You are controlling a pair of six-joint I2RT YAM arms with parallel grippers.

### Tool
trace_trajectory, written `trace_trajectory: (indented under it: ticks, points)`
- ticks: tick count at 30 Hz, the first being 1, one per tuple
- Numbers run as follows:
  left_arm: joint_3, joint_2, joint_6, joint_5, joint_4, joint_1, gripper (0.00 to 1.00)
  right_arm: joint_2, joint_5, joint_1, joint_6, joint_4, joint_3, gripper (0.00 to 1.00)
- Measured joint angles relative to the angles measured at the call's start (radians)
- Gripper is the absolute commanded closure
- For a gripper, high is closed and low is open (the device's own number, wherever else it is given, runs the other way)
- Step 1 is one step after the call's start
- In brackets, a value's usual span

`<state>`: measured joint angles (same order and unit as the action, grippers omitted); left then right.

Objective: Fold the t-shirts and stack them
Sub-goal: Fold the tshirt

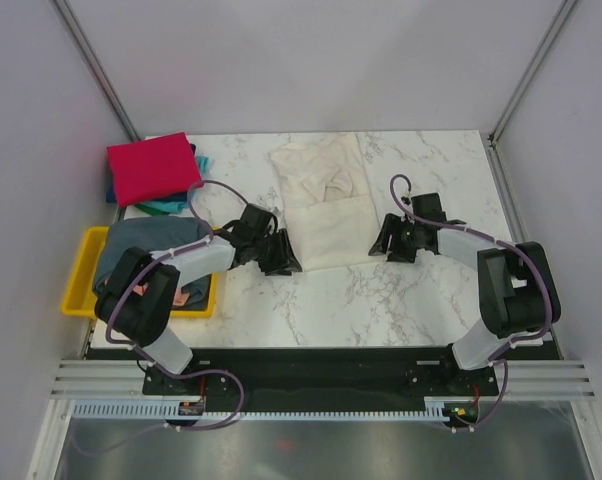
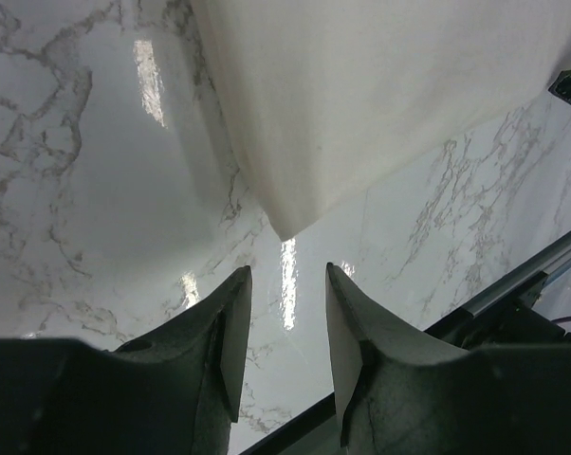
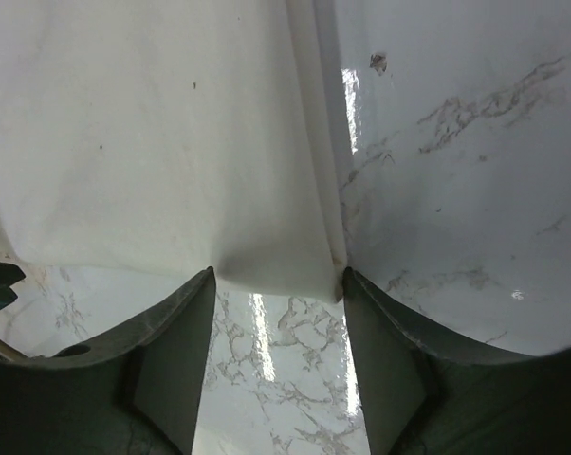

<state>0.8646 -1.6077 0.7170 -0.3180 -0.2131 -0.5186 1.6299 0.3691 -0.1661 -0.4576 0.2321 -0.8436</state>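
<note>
Marble-veined tabletop (image 1: 381, 300) is filling my overhead feed, glossy and white. The cream-white t-shirt (image 1: 321, 200) is lying flat from the centre up toward twelve o'clock, a long soft rectangle with a rumpled bunch of cloth near its middle. At ten o'clock the red t-shirt (image 1: 151, 168) is sitting as a neat folded square on the teal t-shirt (image 1: 164, 207), whose edges are peeking out beneath it. At eight o'clock the yellow plastic tray (image 1: 74, 292) is holding the slate grey-blue t-shirt (image 1: 146, 240) in a loose heap, with a small scrap of what I'm reading as the salmon pink t-shirt (image 1: 186, 297) at its near side. The left gripper (image 1: 281, 258) is sitting at the cream shirt's near left corner, and the right gripper (image 1: 389, 243) just beside its near right edge.

On the left wrist feed, I'm seeing its dark, wedge-shaped fingers (image 2: 230, 332) standing apart with only shiny marble between them. The shirt's pointed corner is hanging at twelve o'clock, just ahead of the tips and not touching them.

On the right wrist feed, the jaws are spread wide. The smooth cream hem is running across the mouth from tip to tip, and bare marble is showing between the fingers (image 3: 176, 351), so nothing is being pinched.
</note>
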Motion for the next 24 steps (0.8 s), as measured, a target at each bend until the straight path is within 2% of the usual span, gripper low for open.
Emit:
trace_trajectory:
  ticks: [6,9,20,21,23,24]
  points:
    - [-0.016,-0.029,0.030,0.004,0.071,-0.022,0.56,0.004,-0.006,0.000,0.002,-0.021,0.011,0.53]
    - [-0.019,-0.041,0.036,0.014,0.089,-0.031,0.56,0.010,-0.007,0.001,0.002,-0.029,0.014,0.56]
    - [-0.022,-0.085,0.044,0.074,0.150,-0.034,0.57,0.017,-0.003,0.005,0.010,-0.034,0.014,0.59]
    - [-0.022,-0.090,0.045,0.073,0.159,-0.034,0.57,0.019,0.000,0.005,0.010,-0.039,0.014,0.65]
    - [-0.021,-0.100,0.047,0.072,0.185,-0.034,0.69,0.025,0.001,0.004,0.012,-0.045,0.014,0.74]
    - [-0.021,-0.107,0.048,0.074,0.198,-0.034,0.76,0.030,0.002,0.005,0.013,-0.048,0.014,0.82]
